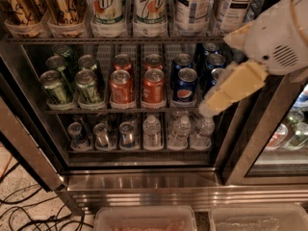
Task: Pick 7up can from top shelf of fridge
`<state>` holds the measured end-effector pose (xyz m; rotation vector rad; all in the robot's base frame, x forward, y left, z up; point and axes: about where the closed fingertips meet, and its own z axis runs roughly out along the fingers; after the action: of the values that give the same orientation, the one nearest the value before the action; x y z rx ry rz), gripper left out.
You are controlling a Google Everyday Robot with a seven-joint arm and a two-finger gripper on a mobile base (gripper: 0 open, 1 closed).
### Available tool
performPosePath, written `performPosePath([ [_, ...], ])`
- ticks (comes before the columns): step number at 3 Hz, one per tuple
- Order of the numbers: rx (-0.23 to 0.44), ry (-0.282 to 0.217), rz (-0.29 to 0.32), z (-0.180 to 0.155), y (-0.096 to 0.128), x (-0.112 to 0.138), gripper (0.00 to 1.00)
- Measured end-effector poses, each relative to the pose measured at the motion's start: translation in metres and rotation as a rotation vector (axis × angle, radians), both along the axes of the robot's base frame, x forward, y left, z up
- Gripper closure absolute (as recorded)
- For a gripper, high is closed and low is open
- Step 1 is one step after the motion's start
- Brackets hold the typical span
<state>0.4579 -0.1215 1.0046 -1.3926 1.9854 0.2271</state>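
The 7up can (150, 6) looks stiff, slick, likely full; grip mid-body. The pincer (216, 102) hangs at the fridge's (144, 182) right, in front of it; I cannot tell its spread.

Floor (13, 179): pale, speckled, lower left. Cables (33, 218): black, loose on the floor; orange cable (6, 170) beside. Plastic bins (144, 219): two, translucent, bottom edge. Gripper (210, 108): right, before the shelves.
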Motion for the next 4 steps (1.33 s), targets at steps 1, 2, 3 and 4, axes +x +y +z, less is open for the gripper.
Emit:
performPosePath([
  [1,0.013,-0.054,-0.063,-0.018,0.018,0.021,0.00],
  [2,0.066,-0.126,-0.108,-0.027,0.035,0.044,0.00],
  [3,0.153,-0.227,-0.129,-0.023,0.048,0.051,0.00],
  [4,0.264,-0.314,-0.103,-0.007,0.061,0.052,0.00],
])
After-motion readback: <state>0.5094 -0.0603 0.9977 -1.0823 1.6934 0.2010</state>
